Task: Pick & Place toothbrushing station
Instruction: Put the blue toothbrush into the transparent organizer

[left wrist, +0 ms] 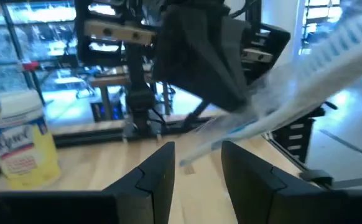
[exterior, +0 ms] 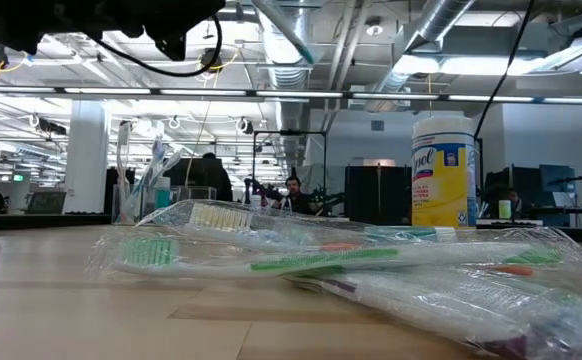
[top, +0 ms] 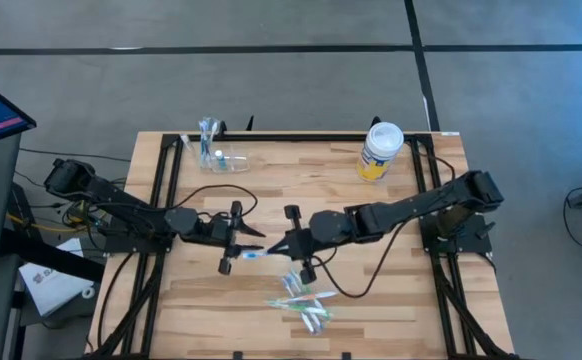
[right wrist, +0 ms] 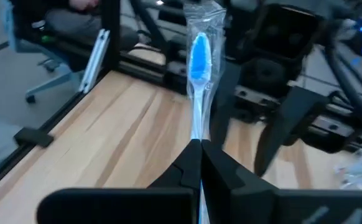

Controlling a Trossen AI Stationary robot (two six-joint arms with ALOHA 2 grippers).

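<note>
Right gripper [right wrist: 199, 149] is pinching a slim blue toothbrush in clear wrap [right wrist: 198, 59] above mid-surface, offering it to the half-open, empty left gripper [top: 233, 240]. Handover seems underway; next, the left must close, then carry toward the clear plastic cup [top: 233, 160].

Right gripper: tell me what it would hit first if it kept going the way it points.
The right gripper, shut on a blue wrapped toothbrush, points at the left gripper. It would probably meet that one's open fingers first; depth is unclear.
</note>
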